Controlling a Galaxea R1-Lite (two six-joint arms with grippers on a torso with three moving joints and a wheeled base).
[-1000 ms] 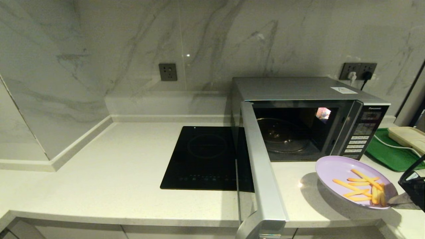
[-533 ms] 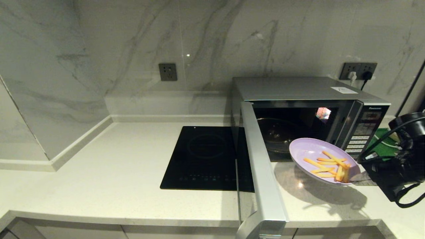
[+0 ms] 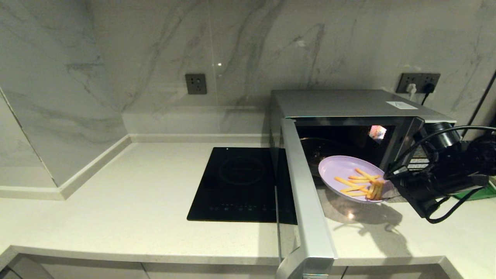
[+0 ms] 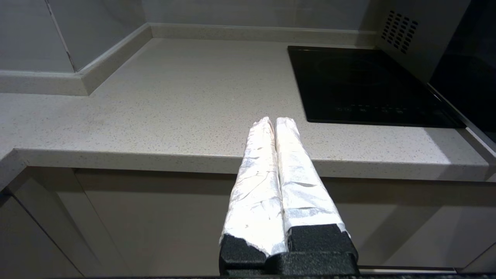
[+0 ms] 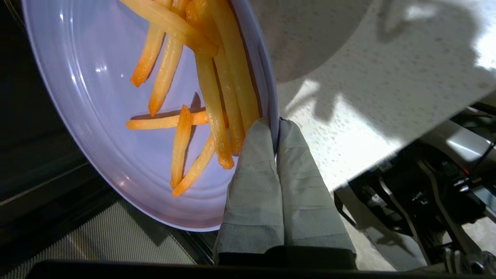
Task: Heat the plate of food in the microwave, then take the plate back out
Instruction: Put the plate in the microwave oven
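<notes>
I have the right end effector (image 3: 388, 192) clamped on the rim of the plate of food (image 3: 350, 178), one taped finger above the edge and one beneath it, which I can confirm in the right wrist view, where the fingers (image 5: 254, 182) pinch the lilac rim (image 5: 77, 97) with no gap. The plate is off the surface (image 3: 135, 201), held in the air just in front of the microwave (image 3: 348, 104), at the mouth of its open cavity. Its far edge overlaps the dark opening and its near edge, where I am gripping, hangs over the surface in front of the microwave. The plate tilts a little, lower on the side I hold, and the fries (image 3: 360, 185) lie bunched toward that side, against the rim next to my fingers.

The microwave door (image 3: 306, 201) stands swung wide open on its left hinge, sticking straight out from the microwave toward me. The glass turntable (image 3: 316, 149) shows inside the cavity behind the plate. The black induction cooktop (image 3: 238, 184) sits flush in the surface just left of the microwave, partly behind the open door.

My left end effector (image 4: 271, 122) is closed on nothing, its taped fingers pressed together, parked well above the surface's height, in front of its edge, well to the left of the microwave.
</notes>
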